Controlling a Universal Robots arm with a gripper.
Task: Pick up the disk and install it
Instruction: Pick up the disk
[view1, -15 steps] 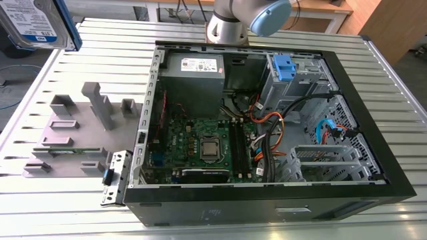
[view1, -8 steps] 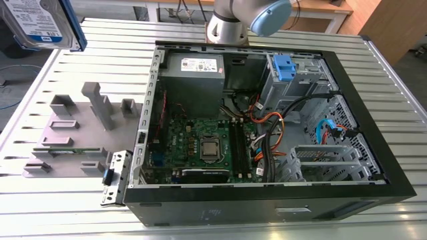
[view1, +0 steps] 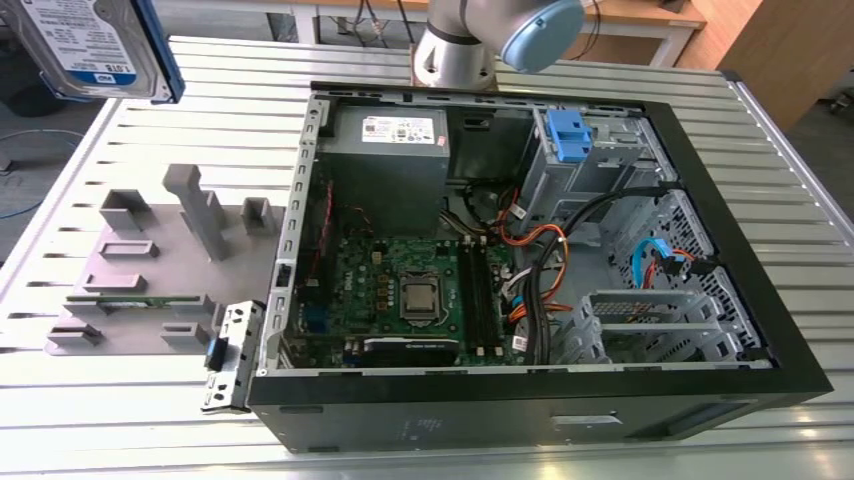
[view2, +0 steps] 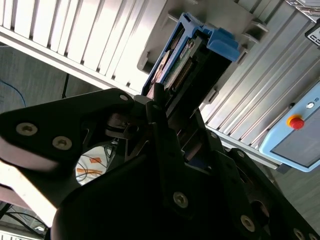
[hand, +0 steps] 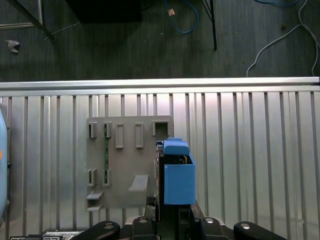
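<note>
Open computer case (view1: 534, 405) on the slatted desk (view1: 781, 200): power supply (view1: 387, 150), motherboard (view1: 414, 290) and cables inside. The disk (view1: 94, 45) hangs aloft at the exterior view's left, clear of the case. In the second wrist view, the claw (view2: 177, 120) is clamped narrow on it.

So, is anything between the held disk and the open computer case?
Nothing visible does. The gripper holds the disk over the grey rack, to the exterior view's left of the case, whose open side is uncovered. Cables lie beside the drive cage.

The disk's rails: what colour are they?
Blue; the disk's rails show best in the first wrist view.
</note>
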